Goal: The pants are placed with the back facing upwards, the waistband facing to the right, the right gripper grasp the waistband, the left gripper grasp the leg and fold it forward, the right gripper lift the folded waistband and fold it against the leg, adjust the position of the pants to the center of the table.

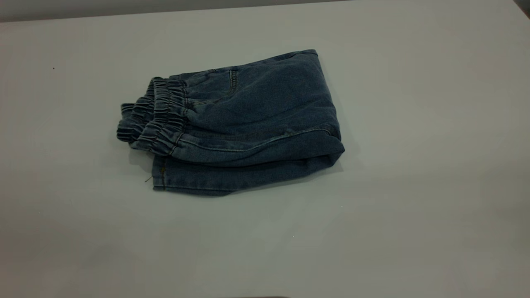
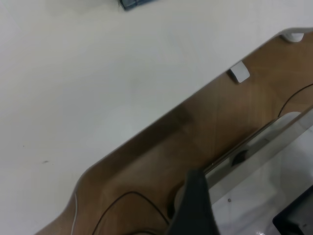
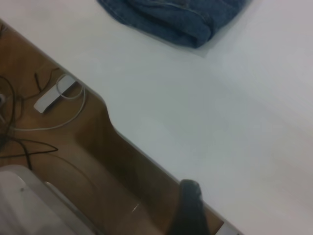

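The table (image 1: pixel 414 207) bears the pants (image 1: pixel 236 124), folded into a compact bundle near its middle, elastic waistband (image 1: pixel 155 116) toward the left arm's side. Both claws sit beyond the table's edge, well apart from the denim: left gripper (image 2: pixel 195 210) and right gripper (image 3: pixel 188 210), openness unclear.

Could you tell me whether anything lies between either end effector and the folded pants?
Nothing visible does. The pants lie alone on the table, and both wrist views show only bare tabletop between the arms at the table's edge and the denim.
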